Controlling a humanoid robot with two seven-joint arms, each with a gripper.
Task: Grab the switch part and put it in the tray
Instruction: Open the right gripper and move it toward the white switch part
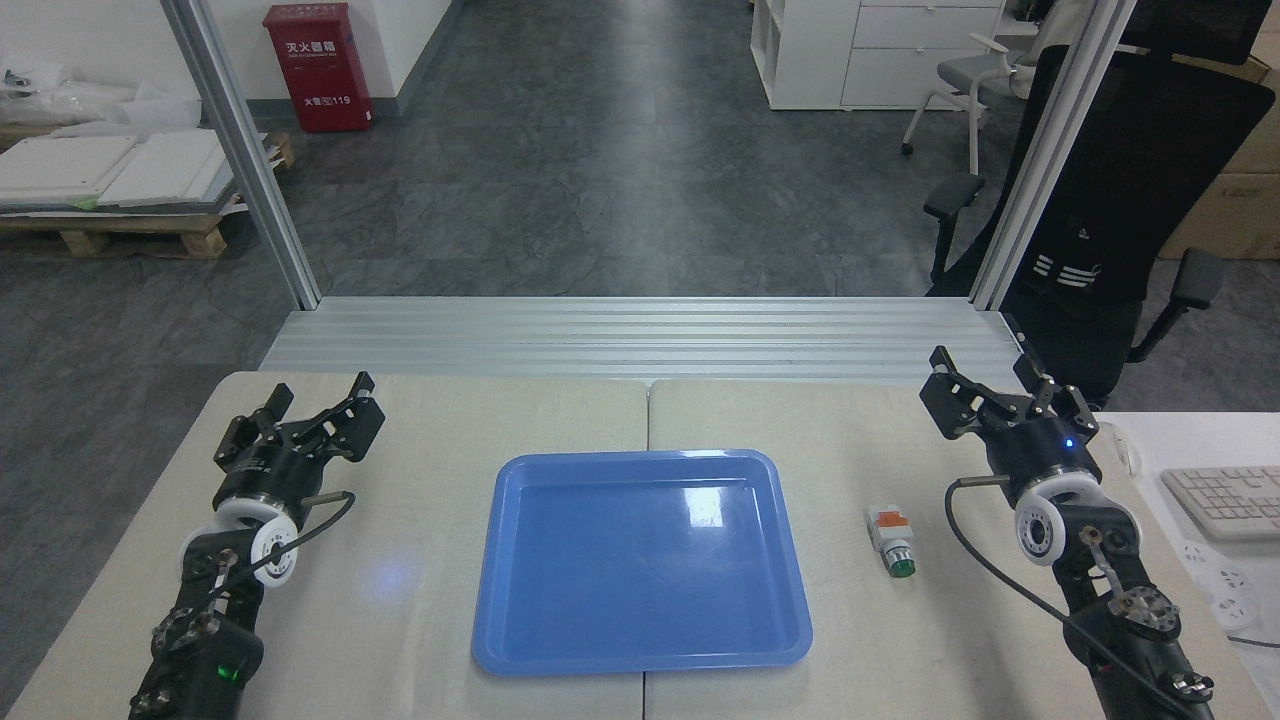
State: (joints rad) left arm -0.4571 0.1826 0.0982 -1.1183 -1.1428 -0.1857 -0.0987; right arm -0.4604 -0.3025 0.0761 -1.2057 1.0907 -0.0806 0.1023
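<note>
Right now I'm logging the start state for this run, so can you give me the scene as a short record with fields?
switch part: lying on the table, right of the tray, green button end toward the robot
tray: blue, centred, nothing in it
left gripper: fingers open, holding nothing, left of the tray
right gripper: fingers open, holding nothing, beyond and right of the switch part
table: beige top
task status: pick not yet done
</note>
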